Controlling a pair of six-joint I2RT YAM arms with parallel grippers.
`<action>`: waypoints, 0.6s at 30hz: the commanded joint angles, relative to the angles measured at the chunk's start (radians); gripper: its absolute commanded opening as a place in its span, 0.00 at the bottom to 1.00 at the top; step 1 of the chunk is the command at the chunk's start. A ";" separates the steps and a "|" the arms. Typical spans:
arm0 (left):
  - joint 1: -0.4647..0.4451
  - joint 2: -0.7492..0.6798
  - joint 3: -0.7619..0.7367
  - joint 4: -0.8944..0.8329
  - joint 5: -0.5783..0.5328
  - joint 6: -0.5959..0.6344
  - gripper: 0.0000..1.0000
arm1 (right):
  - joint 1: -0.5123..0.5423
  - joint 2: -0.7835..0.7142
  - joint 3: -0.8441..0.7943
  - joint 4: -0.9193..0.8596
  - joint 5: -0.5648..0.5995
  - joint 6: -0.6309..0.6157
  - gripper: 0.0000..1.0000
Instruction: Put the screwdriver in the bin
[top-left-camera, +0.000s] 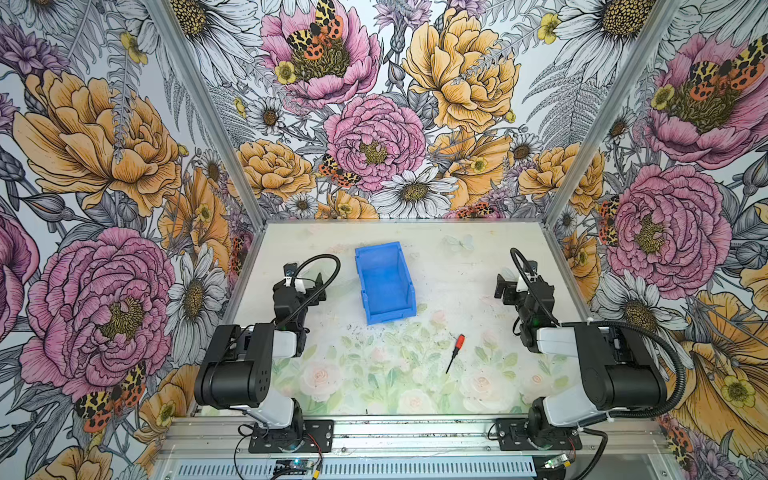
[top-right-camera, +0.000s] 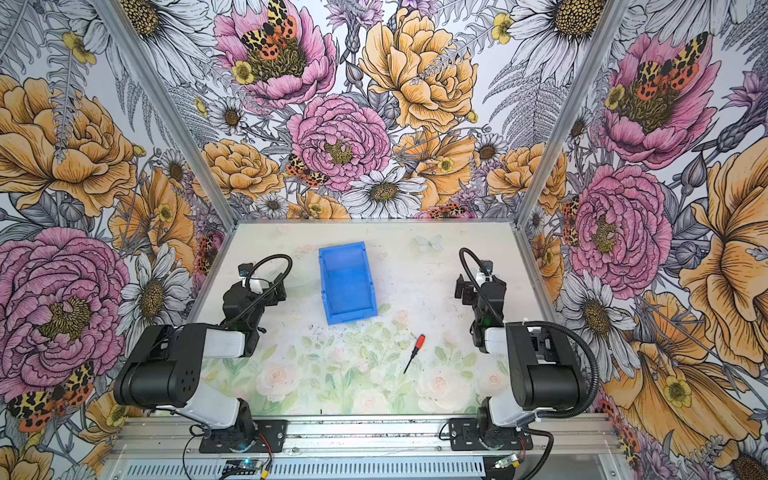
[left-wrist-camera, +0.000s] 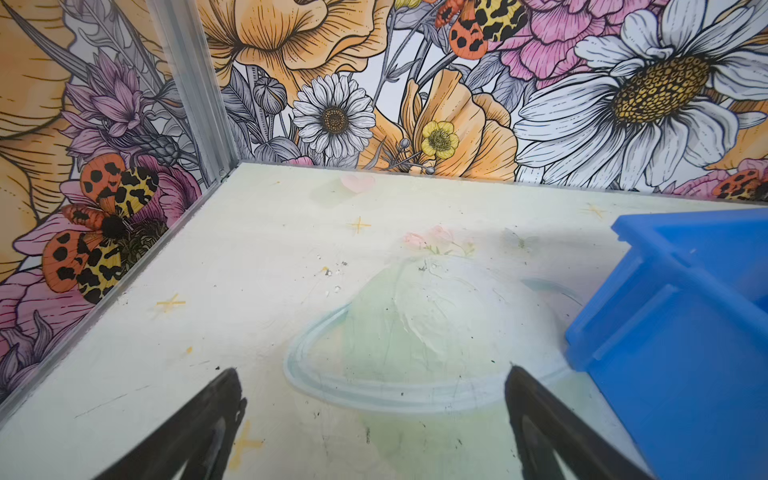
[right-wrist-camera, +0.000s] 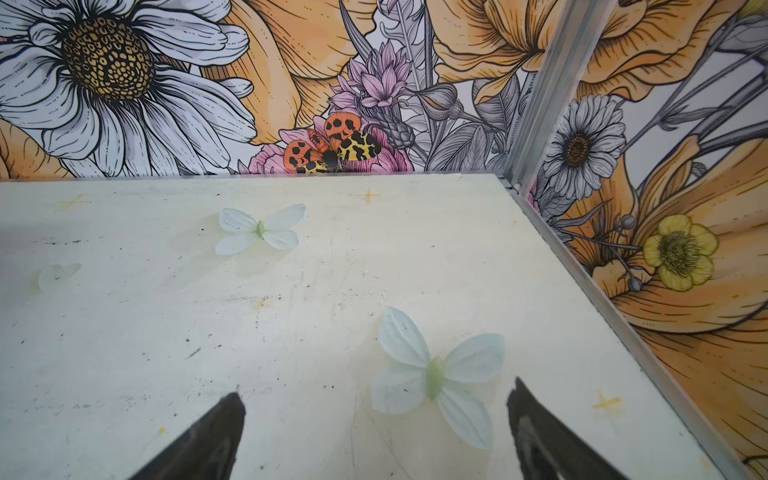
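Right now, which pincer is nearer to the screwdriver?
Right. The right pincer hangs open a little farther back and to the right of the screwdriver; the left pincer, also open, sits farther away, left of the bin.

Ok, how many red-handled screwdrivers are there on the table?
1. The small red-handled screwdriver lies on the table, apart from the bright blue plastic bin, at its near right; none shows inside the bin.

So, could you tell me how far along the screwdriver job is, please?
Nothing looks done: the screwdriver lies on the table, apart from the bin, which looks empty. Nothing is in hand: the left end effector and right end effector are open and hold nothing. Remaining: grasp it, carry it, release it in the bin.
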 joint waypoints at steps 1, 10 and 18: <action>0.000 -0.005 0.005 0.011 -0.004 0.003 0.99 | 0.005 0.011 -0.008 0.039 0.011 0.009 0.99; -0.008 -0.004 0.006 0.010 -0.016 0.009 0.99 | 0.005 0.011 -0.008 0.039 0.011 0.008 1.00; -0.008 -0.004 0.005 0.011 -0.015 0.007 0.99 | 0.005 0.011 -0.008 0.039 0.011 0.010 1.00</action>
